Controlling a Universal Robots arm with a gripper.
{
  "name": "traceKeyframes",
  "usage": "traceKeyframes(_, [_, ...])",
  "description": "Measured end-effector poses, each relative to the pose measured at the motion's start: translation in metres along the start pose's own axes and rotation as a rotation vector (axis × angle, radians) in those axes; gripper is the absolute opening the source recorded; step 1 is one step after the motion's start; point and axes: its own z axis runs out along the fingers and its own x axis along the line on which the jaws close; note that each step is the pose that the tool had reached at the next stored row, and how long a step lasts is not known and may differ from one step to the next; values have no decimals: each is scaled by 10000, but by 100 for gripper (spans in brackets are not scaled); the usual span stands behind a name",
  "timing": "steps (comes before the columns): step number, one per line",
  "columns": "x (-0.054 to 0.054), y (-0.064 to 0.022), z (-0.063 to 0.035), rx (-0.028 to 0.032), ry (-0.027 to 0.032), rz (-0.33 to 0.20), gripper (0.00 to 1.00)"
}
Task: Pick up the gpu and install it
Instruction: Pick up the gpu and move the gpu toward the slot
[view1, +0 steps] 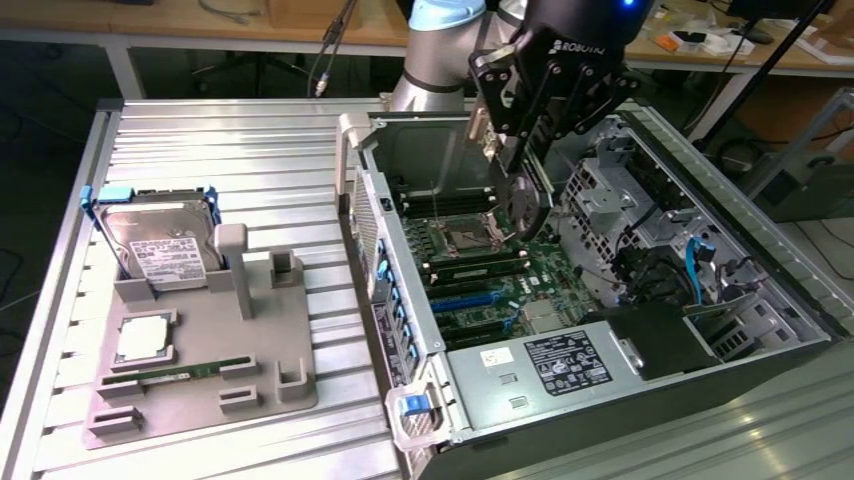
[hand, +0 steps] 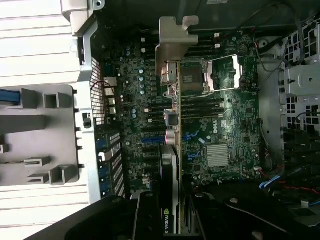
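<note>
the gripper (view1: 523, 135) is clamped on the gpu (view1: 527, 205), jaws narrow around the thin card. the card hangs on edge in the open side of the computer case (view1: 400, 300), over the motherboard (view1: 487, 285) near the cpu socket (view1: 470, 232). in the wrist view the gpu (hand: 169, 170) runs edge-on, and its silver bracket (hand: 175, 42) is the end farthest from the gripper (hand: 172, 222).

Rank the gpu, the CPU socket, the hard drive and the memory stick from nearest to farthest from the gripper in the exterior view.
1. gpu: held in the gripper, over the open case.
2. CPU socket: on the motherboard, under the gripper.
3. hard drive: in the grey holder, exterior view's left.
4. memory stick: same holder, nearer the camera.
</note>
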Motion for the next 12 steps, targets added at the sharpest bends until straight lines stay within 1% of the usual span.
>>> traceKeyframes(12, [-31,2,0,1,0,0,27])
